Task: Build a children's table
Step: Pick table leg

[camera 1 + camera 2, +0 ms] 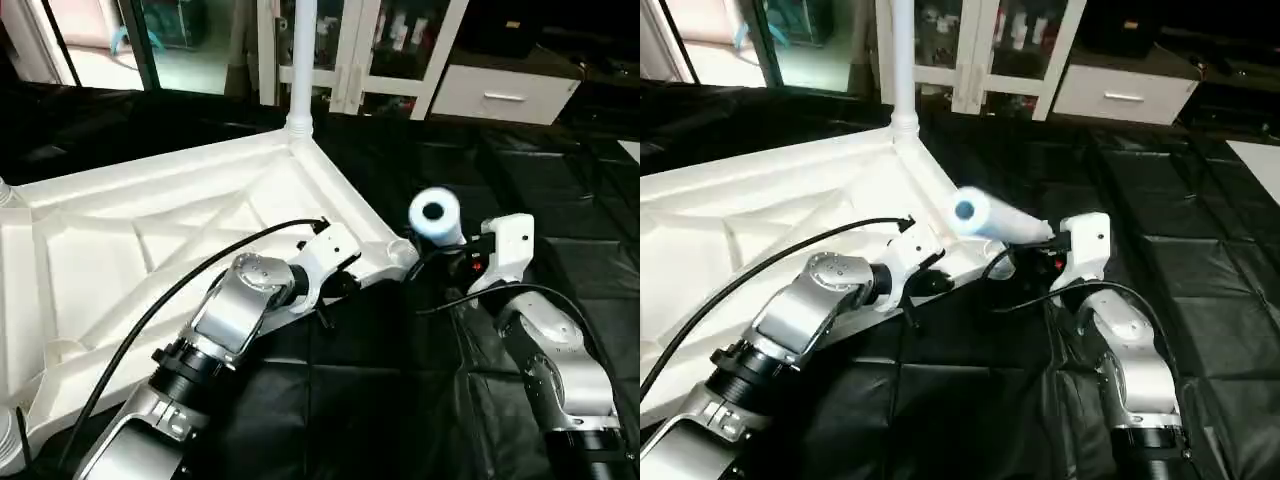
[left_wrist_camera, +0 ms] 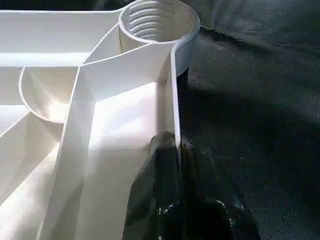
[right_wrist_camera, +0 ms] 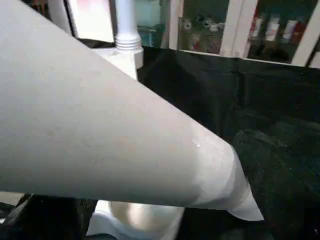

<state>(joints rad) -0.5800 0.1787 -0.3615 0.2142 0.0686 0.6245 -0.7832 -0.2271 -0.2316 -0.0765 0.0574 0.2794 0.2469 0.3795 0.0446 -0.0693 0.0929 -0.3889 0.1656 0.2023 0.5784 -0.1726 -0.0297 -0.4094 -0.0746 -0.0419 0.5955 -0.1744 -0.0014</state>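
The children's table top [image 1: 150, 230] lies underside up on the black sheet, its X ribs showing. One white leg [image 1: 303, 60] stands upright in the far corner socket. My left gripper [image 2: 180, 150] is shut on the top's raised rim, just short of the near right corner socket [image 2: 157, 22], which is threaded and has nothing in it. A second white leg [image 1: 435, 212] slants up toward the camera from beside that socket, its round end facing me. My right gripper [image 1: 465, 262] sits at this leg's lower part, and the leg [image 3: 100, 125] runs right across its wrist view.
The black-sheeted work table [image 1: 560, 200] stretches to the right and front of the top. White cabinets with glass doors [image 1: 400, 50] and a white drawer unit [image 1: 505, 95] stand behind it. My left arm's black cable [image 1: 200, 275] loops over the top.
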